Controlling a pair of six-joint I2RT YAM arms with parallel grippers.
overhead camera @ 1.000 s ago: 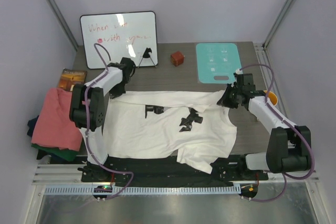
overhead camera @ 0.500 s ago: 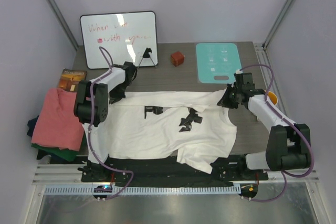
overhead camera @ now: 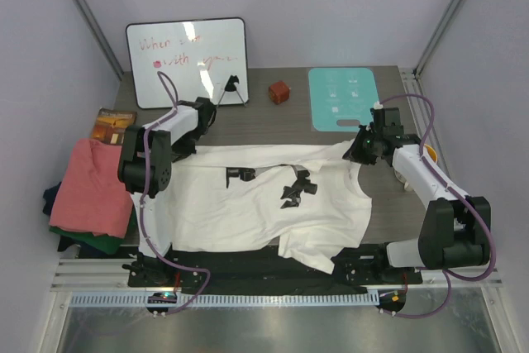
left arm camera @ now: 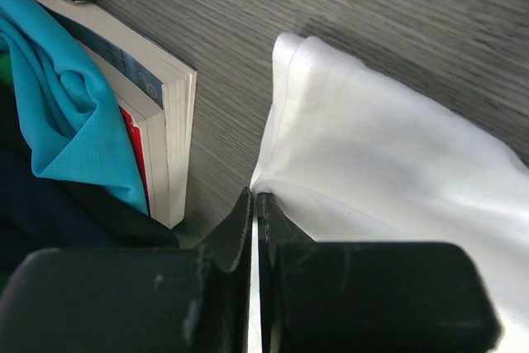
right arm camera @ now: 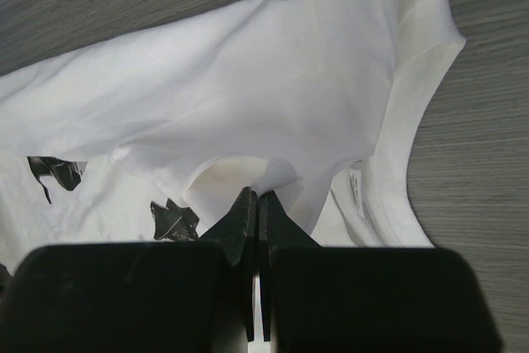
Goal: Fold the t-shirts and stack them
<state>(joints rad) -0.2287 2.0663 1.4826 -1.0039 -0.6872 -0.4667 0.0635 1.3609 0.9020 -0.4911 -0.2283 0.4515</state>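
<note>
The white t-shirt (overhead camera: 248, 208) is lying spread out across the middle of the table (overhead camera: 273, 121), with a black print (overhead camera: 297, 188) facing up. Its far edge is running fairly straight between the two arms, and its near right corner is bunching up and hanging over the front edge. The left gripper (overhead camera: 185, 149) is pinching the far left corner and the right gripper (overhead camera: 358, 153) is pinching the far right side, both with their fingers pressed tight on the cloth. The salmon-pink shirt (overhead camera: 89, 188) is sitting on top of the pile at the table's left edge, with the dark green shirt (overhead camera: 87, 243) and the navy shirt (overhead camera: 51, 196) peeking out from under it. The left wrist cam is catching stuff the overhead isn't: the pinched bit is a doubled-over hemmed edge, right beside a paperback book (left arm camera: 161, 113) with bright turquoise fabric (left arm camera: 58, 130) lying against it. The right wrist cam is showing cloth tenting up into the closed jaws, a curved collar-like edge and a small label (right arm camera: 355, 188). Only the overhead is showing the whiteboard (overhead camera: 186, 62), the teal mat (overhead camera: 341, 98) and the little red-brown block (overhead camera: 279, 92) along the back.
</note>
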